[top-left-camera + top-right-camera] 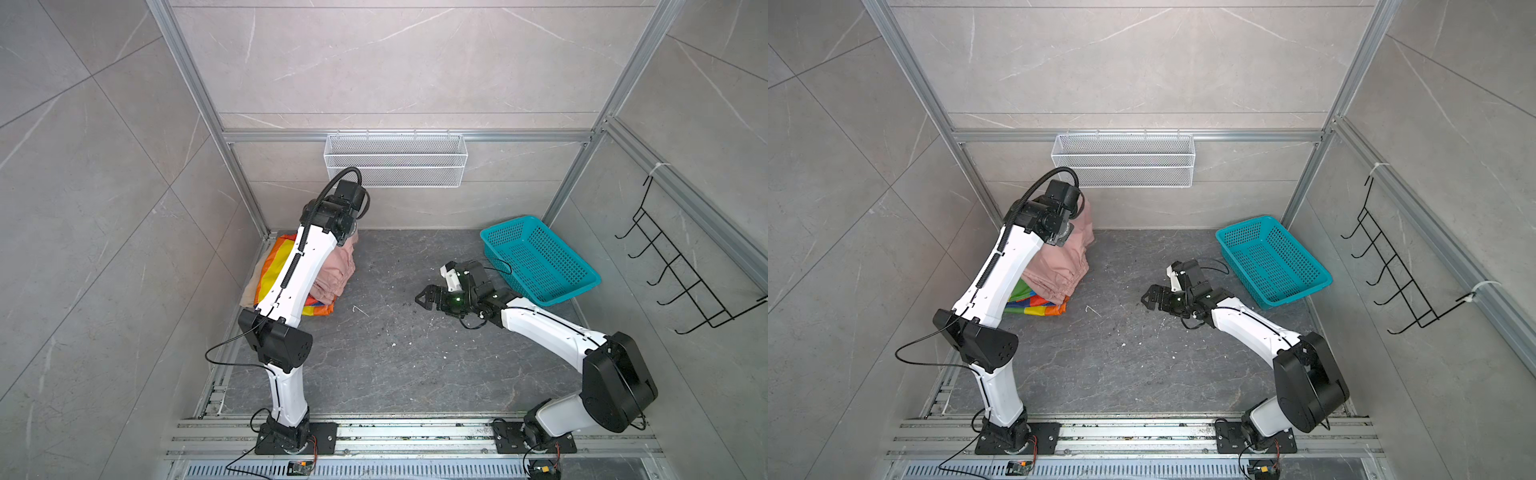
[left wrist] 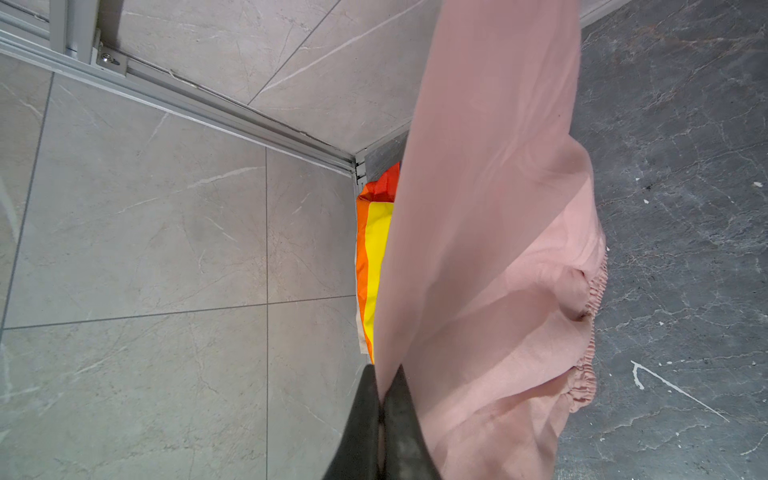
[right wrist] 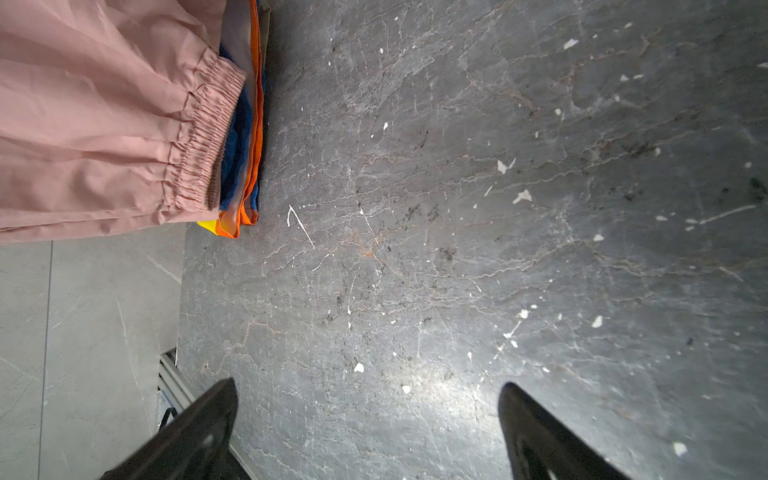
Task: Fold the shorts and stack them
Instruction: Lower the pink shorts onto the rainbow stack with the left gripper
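Left claw (image 2: 384, 374) grips the pink shorts (image 2: 490, 249), seemingly mid-fold atop the striped pair (image 2: 376, 249); right claw (image 3: 368, 384) hangs released. Next, lay them flat.

A dark, grey-veined table (image 1: 395, 353), flecked with white, is seen in both top views. A pile of shorts (image 1: 332, 274) is laid in its far left corner, with beige shorts (image 1: 248, 294) lowest. A teal basket (image 1: 536, 257) is set at the far right.
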Robot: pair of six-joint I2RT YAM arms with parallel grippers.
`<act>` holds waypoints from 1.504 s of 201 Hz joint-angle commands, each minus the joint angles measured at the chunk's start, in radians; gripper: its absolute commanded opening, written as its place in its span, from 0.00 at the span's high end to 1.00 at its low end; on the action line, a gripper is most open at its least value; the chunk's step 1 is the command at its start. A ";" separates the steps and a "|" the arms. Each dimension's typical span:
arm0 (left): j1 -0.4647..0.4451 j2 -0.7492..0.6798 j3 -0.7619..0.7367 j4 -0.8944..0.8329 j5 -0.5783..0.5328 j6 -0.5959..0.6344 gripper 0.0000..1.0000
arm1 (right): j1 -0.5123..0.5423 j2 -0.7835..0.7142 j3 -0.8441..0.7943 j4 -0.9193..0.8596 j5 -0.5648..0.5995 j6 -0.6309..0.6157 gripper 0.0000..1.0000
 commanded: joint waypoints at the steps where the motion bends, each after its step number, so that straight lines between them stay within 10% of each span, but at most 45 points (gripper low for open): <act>1: 0.052 -0.072 -0.002 0.060 0.047 0.031 1.00 | 0.009 0.000 0.009 0.006 -0.007 0.005 0.01; 131: 0.497 -0.007 -0.262 0.304 0.463 -0.045 1.00 | 0.044 0.087 0.034 0.014 -0.017 0.026 0.01; 241: 0.639 0.331 -0.062 0.170 0.414 -0.168 1.00 | 0.052 0.125 0.039 -0.012 -0.037 0.016 0.01; 272: 0.641 0.347 -0.002 0.127 0.397 -0.223 0.43 | 0.052 0.111 0.044 -0.022 -0.030 0.012 0.01; 282: 0.641 0.336 0.023 0.109 0.430 -0.242 0.02 | 0.052 0.107 0.046 -0.028 -0.029 0.011 0.01; 302: 0.640 0.288 0.043 0.100 0.519 -0.274 0.00 | 0.052 0.089 0.062 -0.053 -0.010 -0.009 0.01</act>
